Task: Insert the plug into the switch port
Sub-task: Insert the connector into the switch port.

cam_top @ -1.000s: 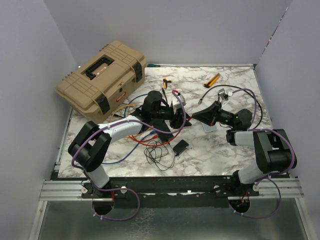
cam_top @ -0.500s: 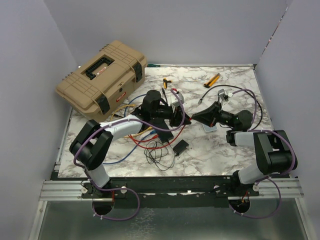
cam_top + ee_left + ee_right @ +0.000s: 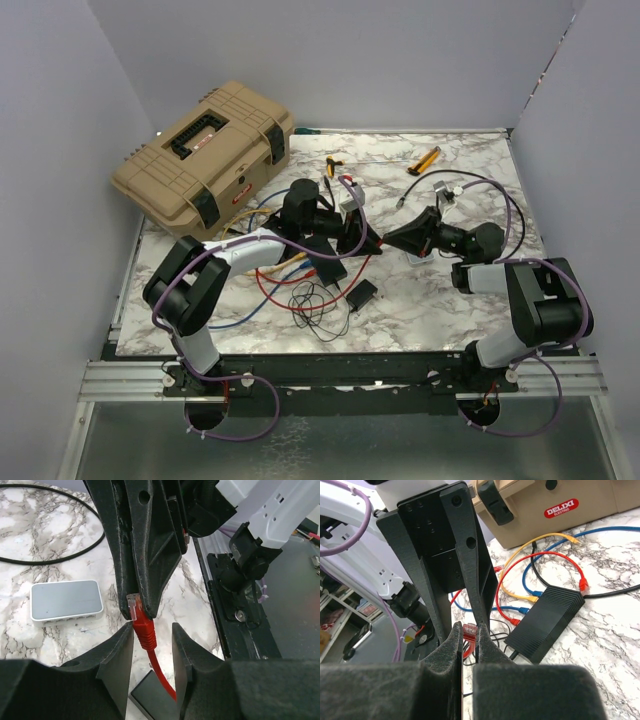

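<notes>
Plug (image 3: 142, 627) pinched by right jaws; switch port (image 3: 75, 618) indistinct.

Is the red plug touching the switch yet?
Apart. The left wrist view shows the red plug pinched in the right tool, with bare marble between it and the switch.

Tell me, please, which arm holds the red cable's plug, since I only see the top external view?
Observer: The right gripper is shut on the clear-tipped red plug.
Operator: Are the left fingers on it too?
Observer: No; the left gripper is open, its fingers either side of the red cable, not touching it.
Operator: Is it in the switch yet?
Observer: No; the small flat white-grey switch box lies apart from the plug.
</notes>
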